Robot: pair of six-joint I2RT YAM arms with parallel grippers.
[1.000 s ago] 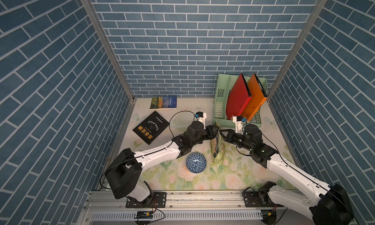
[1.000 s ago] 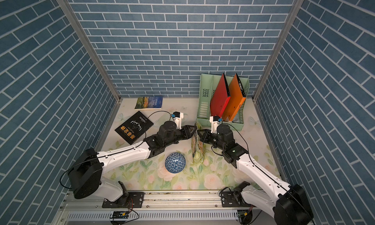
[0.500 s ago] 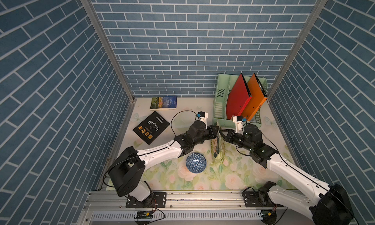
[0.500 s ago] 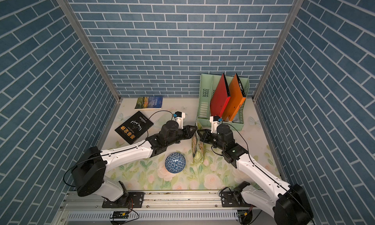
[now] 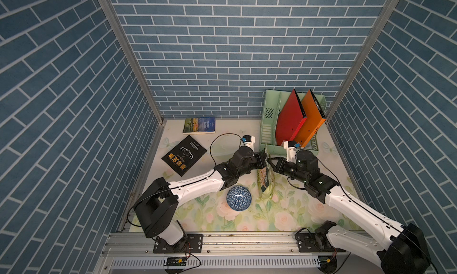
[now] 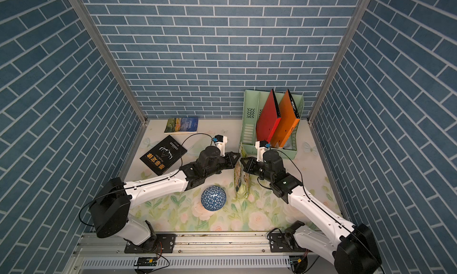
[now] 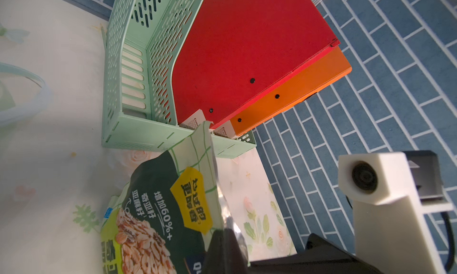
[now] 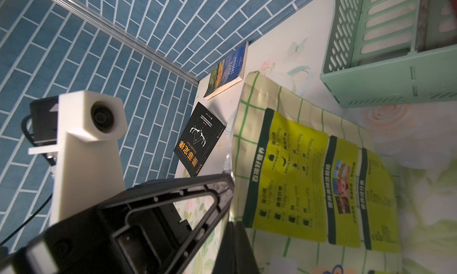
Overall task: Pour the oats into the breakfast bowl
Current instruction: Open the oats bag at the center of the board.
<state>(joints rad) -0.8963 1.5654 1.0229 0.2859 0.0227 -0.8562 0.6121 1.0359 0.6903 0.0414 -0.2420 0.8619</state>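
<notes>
1. Nearest, the breakfast bowl (image 5: 239,198) sat on the floral worktop (image 5: 284,218), about midway along the front edge. Its triangle pattern showed from above; could not tell whether the mouth faced up.
2. Just beside it, toward the right edge, the oats pouch (image 5: 265,183) stood upright on its base, with a narrow gap to the bowl.
3. At the pouch's top rim, the left gripper (image 5: 264,159) was closed on the lip from the left-edge side. In the left wrist view its dark tip pinched the silvery inner lip.
4. Opposite, the right gripper (image 5: 271,161) was clamped on the same rim, the two tips nearly meeting.
5. Farther back, a black book (image 5: 184,155) lay flat toward the left edge.
6. A green file rack (image 5: 269,126) stood in the far right corner, holding a red binder (image 5: 289,119) and an orange binder (image 5: 309,122), both leaning.
7. A blue paperback (image 5: 199,125) lay along the far edge.
</notes>
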